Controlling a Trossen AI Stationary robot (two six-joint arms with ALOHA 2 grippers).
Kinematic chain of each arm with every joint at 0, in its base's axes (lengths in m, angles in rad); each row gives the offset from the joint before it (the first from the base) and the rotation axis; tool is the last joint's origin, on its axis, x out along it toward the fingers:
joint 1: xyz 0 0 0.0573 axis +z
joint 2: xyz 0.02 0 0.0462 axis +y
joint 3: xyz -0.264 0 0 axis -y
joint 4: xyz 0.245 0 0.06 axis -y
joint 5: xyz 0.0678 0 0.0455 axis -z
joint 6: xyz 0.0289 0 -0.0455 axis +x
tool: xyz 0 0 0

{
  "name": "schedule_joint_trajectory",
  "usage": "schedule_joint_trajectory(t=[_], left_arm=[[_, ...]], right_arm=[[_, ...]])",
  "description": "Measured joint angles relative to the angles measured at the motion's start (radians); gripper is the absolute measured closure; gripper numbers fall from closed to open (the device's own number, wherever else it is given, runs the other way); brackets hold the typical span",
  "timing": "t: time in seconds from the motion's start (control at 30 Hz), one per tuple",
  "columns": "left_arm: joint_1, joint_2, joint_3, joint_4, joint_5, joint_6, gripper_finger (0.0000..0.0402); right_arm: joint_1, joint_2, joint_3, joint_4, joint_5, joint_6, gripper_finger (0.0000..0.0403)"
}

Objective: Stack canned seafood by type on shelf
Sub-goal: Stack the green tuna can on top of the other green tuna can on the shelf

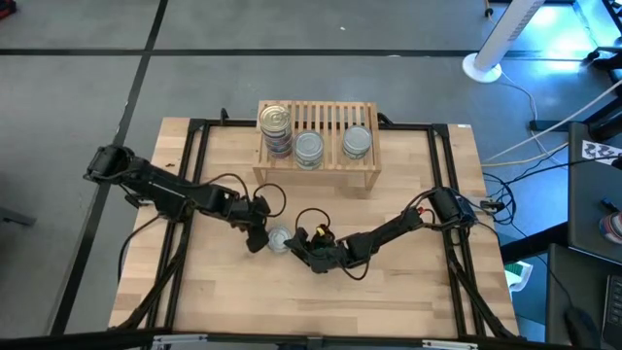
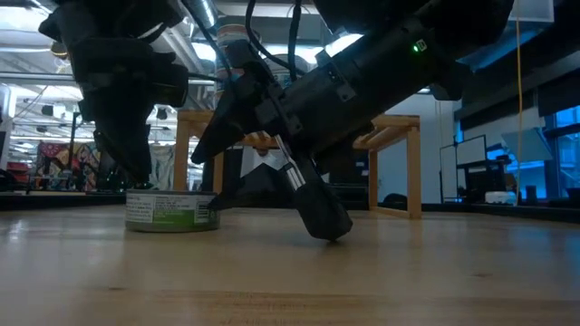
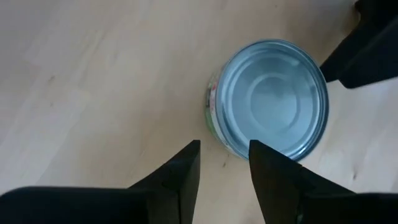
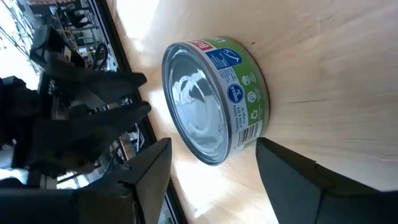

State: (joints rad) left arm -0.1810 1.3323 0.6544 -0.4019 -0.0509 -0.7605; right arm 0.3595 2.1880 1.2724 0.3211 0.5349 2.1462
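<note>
A short round metal tin with a silver lid and a green-and-white label (image 1: 278,239) sits flat on the light-wood counter (image 1: 389,292), in front of the shelf and between the two dark arms. The left gripper (image 1: 259,236) hangs just above and beside it, its fingers (image 3: 180,177) parted by a narrow gap and clear of the tin's rim. The right gripper (image 1: 297,243) comes in low from the other side with its jaws spread wide, the tin lying just ahead of the opening and not clamped. Behind them stands the low light-wood rack with a slatted top (image 1: 317,120); on it I see a stack of tins with a blue-red label (image 1: 275,127) at one end, a grey-sided silver tin (image 1: 309,150) beside it, and a teal-sided tin (image 1: 357,142) further along.
</note>
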Motion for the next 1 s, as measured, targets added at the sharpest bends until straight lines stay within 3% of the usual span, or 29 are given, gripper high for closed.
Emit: schedule_joint_trajectory(t=[1.0], left_arm=[[0.005, 0.101, 0.002, 0.061, 0.051, -0.043, 0.0278]], right_arm=[[0.0, 0.001, 0.0, 0.017, -0.004, -0.036, 0.0166]])
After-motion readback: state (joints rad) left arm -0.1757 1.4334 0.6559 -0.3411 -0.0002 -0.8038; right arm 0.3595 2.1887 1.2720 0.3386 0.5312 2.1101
